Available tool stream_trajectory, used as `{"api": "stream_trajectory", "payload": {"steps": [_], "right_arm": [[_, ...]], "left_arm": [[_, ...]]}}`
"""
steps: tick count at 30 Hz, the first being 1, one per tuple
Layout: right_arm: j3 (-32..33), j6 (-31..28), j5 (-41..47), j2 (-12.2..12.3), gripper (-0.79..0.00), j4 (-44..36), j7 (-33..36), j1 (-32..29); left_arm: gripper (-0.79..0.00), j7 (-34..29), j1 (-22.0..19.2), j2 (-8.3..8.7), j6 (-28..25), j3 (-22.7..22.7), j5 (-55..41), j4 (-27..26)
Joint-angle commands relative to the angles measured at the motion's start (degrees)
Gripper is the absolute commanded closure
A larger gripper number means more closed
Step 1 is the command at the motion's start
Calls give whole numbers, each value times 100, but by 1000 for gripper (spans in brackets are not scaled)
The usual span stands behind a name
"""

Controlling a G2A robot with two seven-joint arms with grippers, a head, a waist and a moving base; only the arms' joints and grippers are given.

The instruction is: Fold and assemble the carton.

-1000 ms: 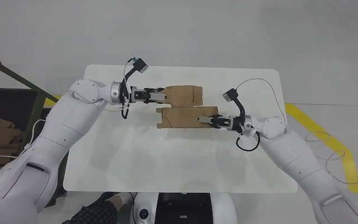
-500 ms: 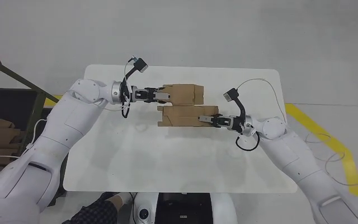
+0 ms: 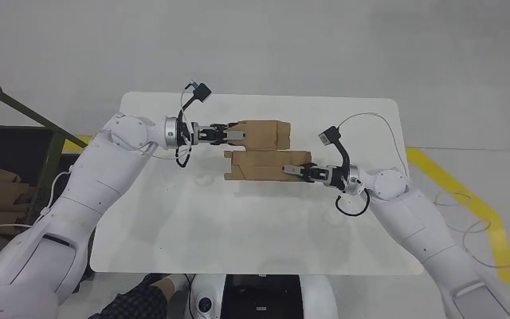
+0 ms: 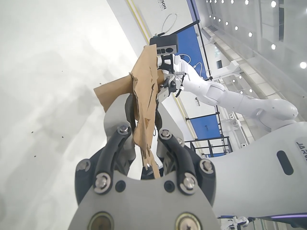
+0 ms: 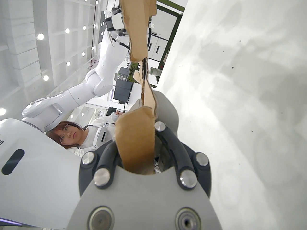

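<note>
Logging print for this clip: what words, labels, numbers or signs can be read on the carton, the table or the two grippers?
carton: none; plain brown cardboard on every face that shows.
table: none; bare white top with a few dark specks.
left gripper: none on its fingers or plate.
right gripper: none on its fingers or plate.

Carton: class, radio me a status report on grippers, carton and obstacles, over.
Left gripper shut on one end of carton. Right gripper shut on opposite end. Carton unassembled, spanning both grippers over table. No obstacle near it.
</note>
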Motion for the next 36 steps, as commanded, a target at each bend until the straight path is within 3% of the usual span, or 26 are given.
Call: {"api": "stream_trajectory", "payload": {"steps": [1,4,6,7,8,11,13,18,22,25,36], "right_arm": [[19,5,-10,-6,0,-4,9,-13],[51,12,-30,-17,0,-10,21,-33],[73,6,-48,-25,0,-13,22,-45],[87,11,-51,-30,-65,-12,8,-53],[100,15,-63,-33,-191,-11,-9,-61],[151,38,-116,-39,-422,-17,-56,-79],[206,42,-168,-37,-785,10,-103,-89],[541,-63,-509,17,-779,256,-562,-96],[862,-269,-683,97,-686,224,-671,-154],[1046,-384,-663,148,-613,26,-591,-240],[873,-357,-252,85,-545,-617,98,-206]], "left_arm": [[-145,-2,15,-4,7,-28,-13,-4],[-86,-25,37,-12,19,-70,-28,-9],[0,-55,53,-19,35,-91,-58,-14],[0,-68,57,-23,36,-102,-62,-15],[0,-84,63,-26,35,-111,-65,-18],[0,-132,79,-38,31,-133,-73,-35],[0,-177,91,-44,34,-157,-112,-41],[0,-397,129,-37,48,-272,-313,-80],[0,-576,172,-34,92,-327,-388,-115],[0,-690,208,-45,109,-342,-497,-109],[0,-1049,265,-132,126,-283,-794,-77]]}}
